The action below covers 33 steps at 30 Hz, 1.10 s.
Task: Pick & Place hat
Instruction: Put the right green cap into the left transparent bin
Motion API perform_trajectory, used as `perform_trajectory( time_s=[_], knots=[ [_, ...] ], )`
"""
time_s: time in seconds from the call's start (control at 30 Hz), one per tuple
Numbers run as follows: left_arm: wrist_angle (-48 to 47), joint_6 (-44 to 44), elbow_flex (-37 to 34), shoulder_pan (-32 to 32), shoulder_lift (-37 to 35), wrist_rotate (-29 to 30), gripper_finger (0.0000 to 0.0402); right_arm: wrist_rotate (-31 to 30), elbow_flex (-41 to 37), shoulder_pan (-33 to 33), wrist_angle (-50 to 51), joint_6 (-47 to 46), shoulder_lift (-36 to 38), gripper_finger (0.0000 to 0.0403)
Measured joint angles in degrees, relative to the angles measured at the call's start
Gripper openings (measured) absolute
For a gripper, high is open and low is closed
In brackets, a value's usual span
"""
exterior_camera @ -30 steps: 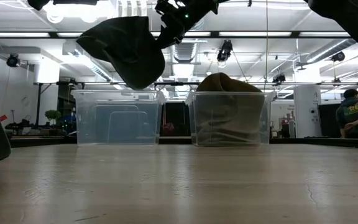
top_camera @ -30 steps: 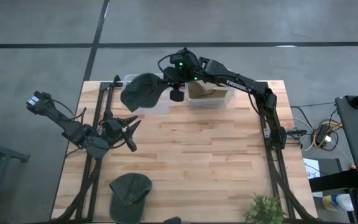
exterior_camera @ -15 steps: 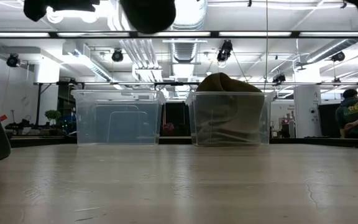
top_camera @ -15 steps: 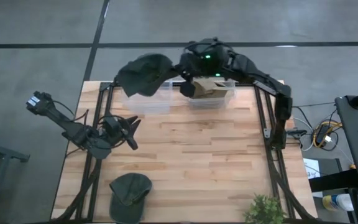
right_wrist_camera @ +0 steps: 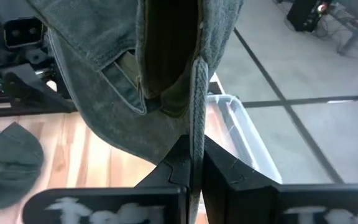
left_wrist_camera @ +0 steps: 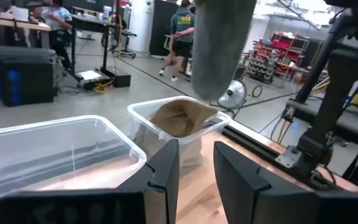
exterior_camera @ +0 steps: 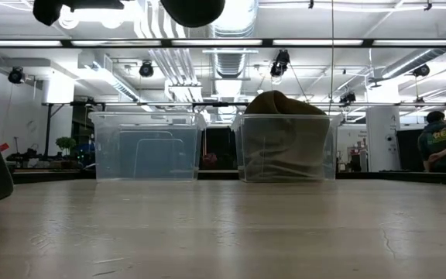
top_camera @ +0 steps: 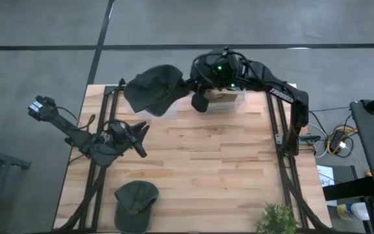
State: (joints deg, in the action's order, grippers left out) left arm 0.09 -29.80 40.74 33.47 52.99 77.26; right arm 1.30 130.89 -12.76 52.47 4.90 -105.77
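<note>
Above left bin (top_camera: 149,104): R pincer (top_camera: 188,84) w/ hat (top_camera: 152,88)

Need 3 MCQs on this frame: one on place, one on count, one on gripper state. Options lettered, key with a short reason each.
1. Where is the held green hat?
A. lying in the right bin
B. in the air over the left clear bin
C. flat on the table's near edge

2. How many green hats show in the high view?
A. one
B. two
C. three

3. What is the state of the right gripper?
A. shut on the hat's fabric
B. open over a bare bin
C. resting on the table

Key: 1 B, the high view shows it over the left bin, and the low view shows it well above the bin tops. 2 B, one is held and a second green hat lies on the wooden table near its front edge. 3 A, the right wrist view shows its fingers pinching the fabric edge.
</note>
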Motion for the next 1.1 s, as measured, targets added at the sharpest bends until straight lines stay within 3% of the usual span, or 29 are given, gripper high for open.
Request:
perform_trajectory(
  time_s=[0.17,0.37,0.5,0.63,0.77,0.87,1.1],
  knots=[
    [0.4,4.3,1.4,0.0,0.0,-3.0,0.0092,0.1,-1.0,-0.3,0.2,-2.0,-0.3,0.0013],
    [0.3,24.8,3.6,1.3,0.1,-19.7,0.0092,0.4,-1.0,-2.4,4.6,-5.2,-0.3,0.0013],
    [0.1,37.3,6.6,2.0,0.5,-23.9,0.0092,6.3,-1.0,-3.9,7.8,-8.0,-0.8,0.0013],
    [-3.3,43.1,11.4,1.9,1.3,-23.4,0.0092,12.8,-1.0,-4.9,8.7,-10.9,-1.5,0.0013],
    [-13.4,43.2,17.9,1.9,4.6,-17.5,0.0092,14.4,-1.0,-5.7,8.7,-13.0,-1.7,0.0013],
    [-22.6,42.6,23.3,1.9,8.9,-12.8,0.0092,15.0,-1.0,-6.4,8.7,-14.1,-1.7,0.0013],
    [-41.4,43.2,33.9,2.0,21.9,-8.4,0.0092,21.4,-1.1,-8.8,8.8,-18.3,-1.7,0.0013]
  ],
)
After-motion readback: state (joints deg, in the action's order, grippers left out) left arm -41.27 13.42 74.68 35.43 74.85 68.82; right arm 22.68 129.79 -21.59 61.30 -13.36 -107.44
